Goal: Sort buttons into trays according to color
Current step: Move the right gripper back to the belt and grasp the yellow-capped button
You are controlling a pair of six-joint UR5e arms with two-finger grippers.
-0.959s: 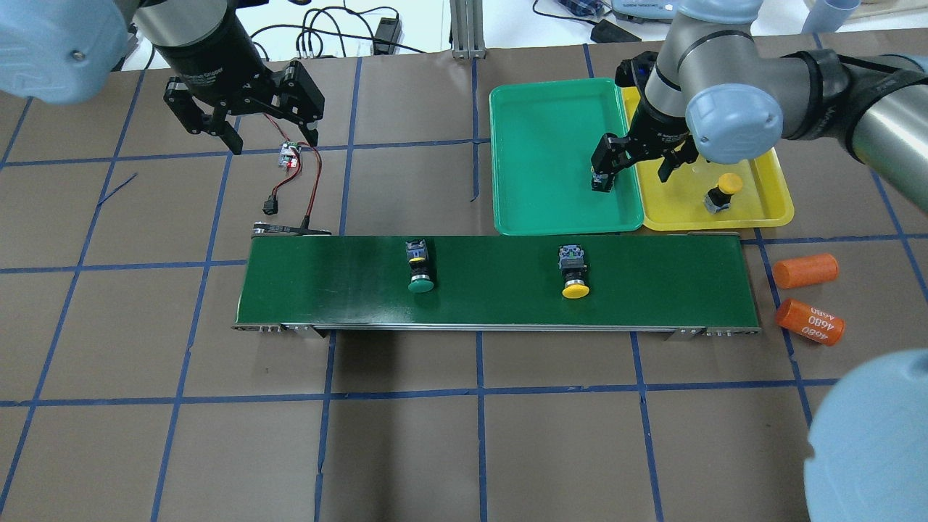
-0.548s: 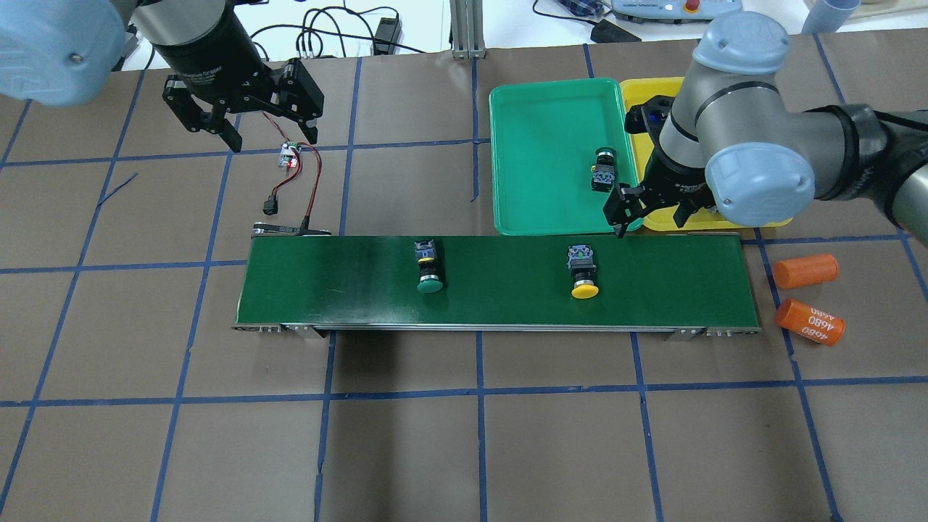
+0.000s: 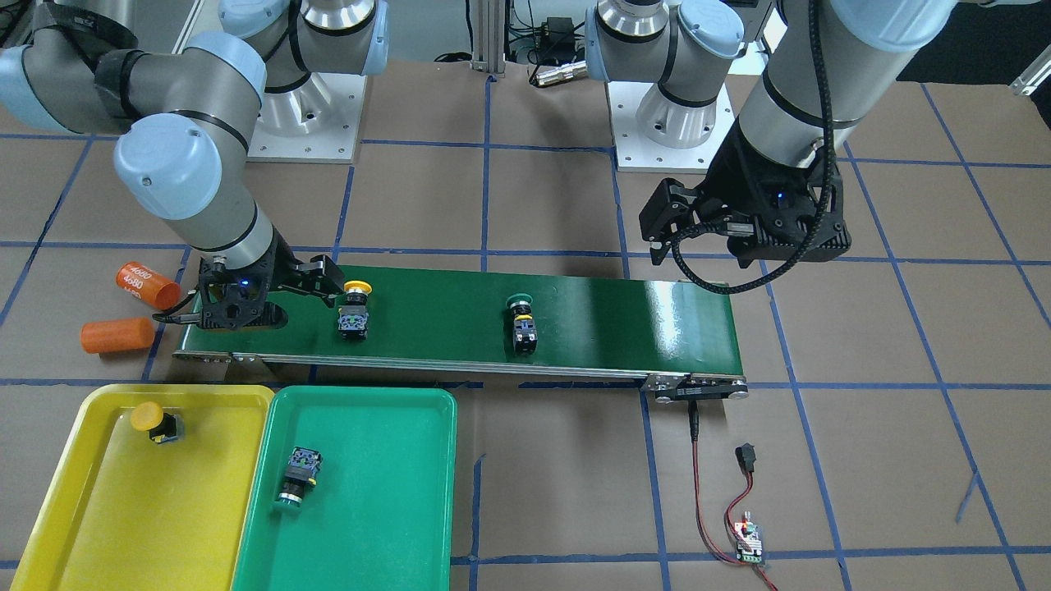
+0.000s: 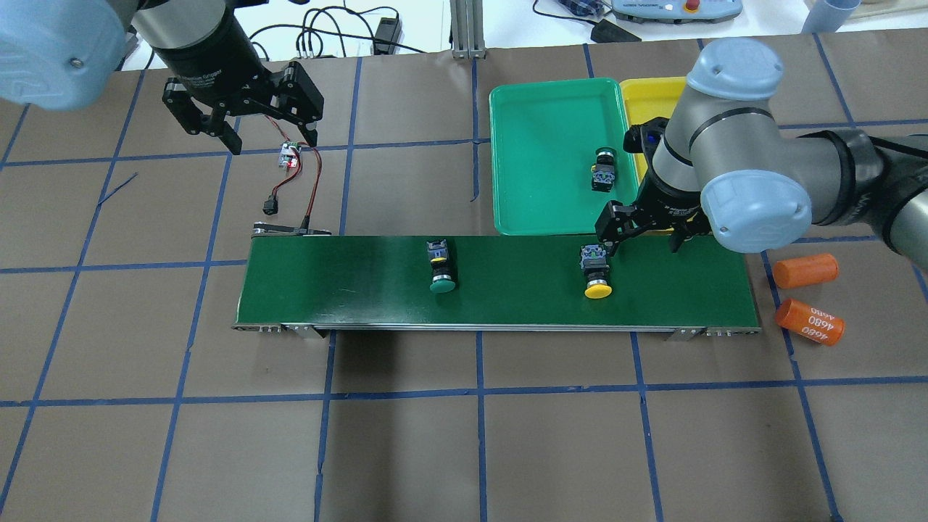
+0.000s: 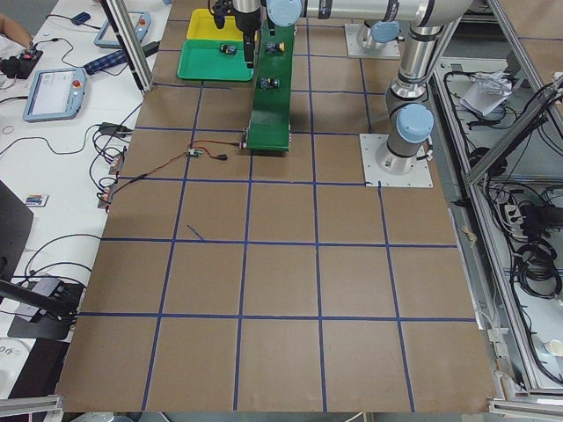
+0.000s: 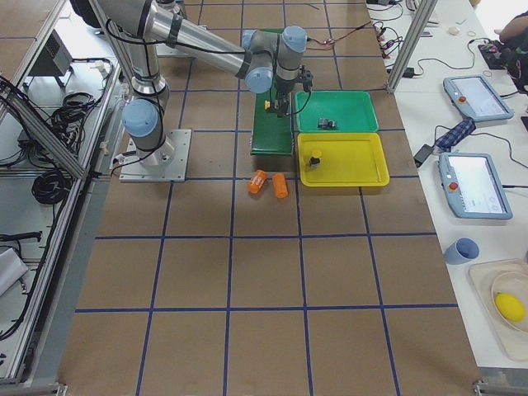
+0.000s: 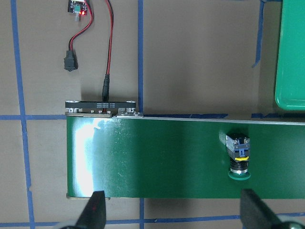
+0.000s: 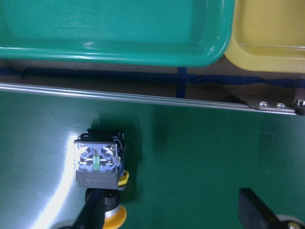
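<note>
- Buttons: yellow button point(image 4: 597, 277) and green button point(image 4: 441, 272) lie on belt point(image 4: 341, 283), one more each in green tray point(image 3: 378, 509) and yellow tray point(image 3: 98, 509).
- Right jaws spread wide, just beside yellow button.
- Left jaws spread too, well away.

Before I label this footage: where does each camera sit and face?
Front-facing: across the table, facing the robot; bases, arms.
Overhead: behind the robot, looking down; both arms.
Exterior left: table's left end, looking along; arms far.
Exterior right: right end; right arm nearer.
Left wrist: high over the conveyor belt; own fingers.
Right wrist: low over the yellow button; own fingers.
Shared: both wrist views show the green tray.
</note>
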